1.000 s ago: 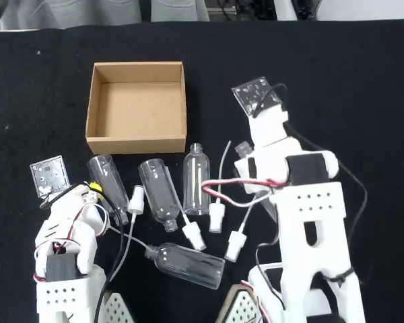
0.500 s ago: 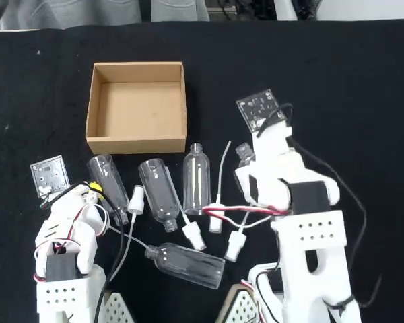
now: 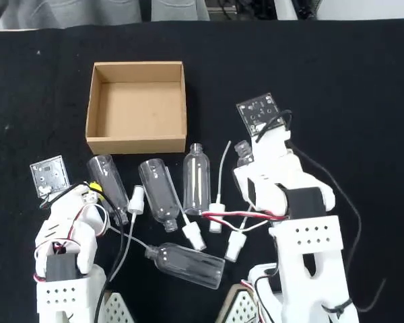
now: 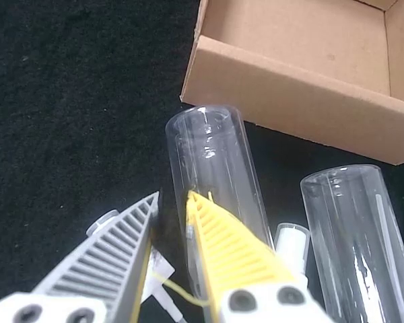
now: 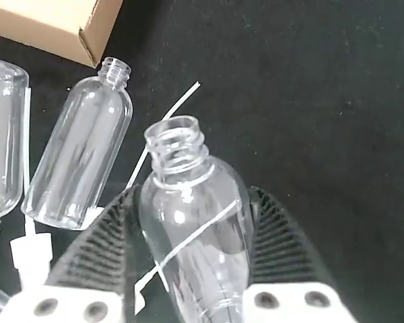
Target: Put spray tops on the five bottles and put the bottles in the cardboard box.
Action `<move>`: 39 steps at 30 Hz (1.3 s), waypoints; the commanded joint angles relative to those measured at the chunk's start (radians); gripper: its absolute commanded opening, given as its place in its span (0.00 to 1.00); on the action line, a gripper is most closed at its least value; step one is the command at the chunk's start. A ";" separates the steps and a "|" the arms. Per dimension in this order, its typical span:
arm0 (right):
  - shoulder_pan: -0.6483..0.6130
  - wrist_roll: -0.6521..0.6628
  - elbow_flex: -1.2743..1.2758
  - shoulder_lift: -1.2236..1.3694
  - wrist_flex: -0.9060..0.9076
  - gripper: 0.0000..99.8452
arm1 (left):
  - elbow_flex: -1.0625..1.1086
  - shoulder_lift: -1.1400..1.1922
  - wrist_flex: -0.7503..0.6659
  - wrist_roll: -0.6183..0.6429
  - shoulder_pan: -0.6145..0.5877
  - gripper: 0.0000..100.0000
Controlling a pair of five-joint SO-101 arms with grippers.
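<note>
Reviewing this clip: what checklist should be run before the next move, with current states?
1. Right hand closed on the clear plastic bottle: ok.
2. Held bottle's neck uncovered, sticking out past the hand: ok.
3. Spray top on held bottle: not ok, none fitted.
4. Loose white spray tops lying on the black table nearby: ok.
5. Left hand holding a spray top: not ok, open beside another clear bottle.
6. Brown cardboard box upright, open side up: ok.
</note>
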 commanded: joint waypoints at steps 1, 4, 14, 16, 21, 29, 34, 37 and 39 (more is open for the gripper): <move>-0.021 -0.052 -0.005 -0.054 -0.041 0.07 | 0.022 -0.008 0.005 -0.005 -0.008 0.06; -0.021 -0.054 -0.004 -0.054 -0.041 0.07 | 0.022 -0.008 0.005 -0.003 -0.004 0.06; -0.021 -0.054 0.050 -0.054 -0.104 0.07 | 0.022 -0.008 0.005 -0.003 -0.004 0.06; -0.021 -0.054 0.053 -0.054 -0.104 0.07 | 0.022 -0.008 0.005 -0.003 -0.004 0.06; -0.021 -0.055 0.053 -0.054 -0.103 0.07 | 0.022 -0.008 0.005 -0.003 -0.004 0.06; -0.021 -0.057 0.059 -0.097 -0.100 0.07 | 0.022 -0.008 0.005 -0.008 -0.008 0.06; -0.021 -0.069 0.139 -0.217 -0.132 0.07 | 0.022 -0.009 0.003 -0.011 -0.004 0.06; -0.021 -0.075 0.165 -0.280 -0.127 0.07 | 0.022 -0.009 0.005 -0.011 -0.010 0.06; -0.021 -0.077 0.176 -0.311 -0.126 0.07 | 0.022 -0.009 0.005 -0.011 -0.010 0.06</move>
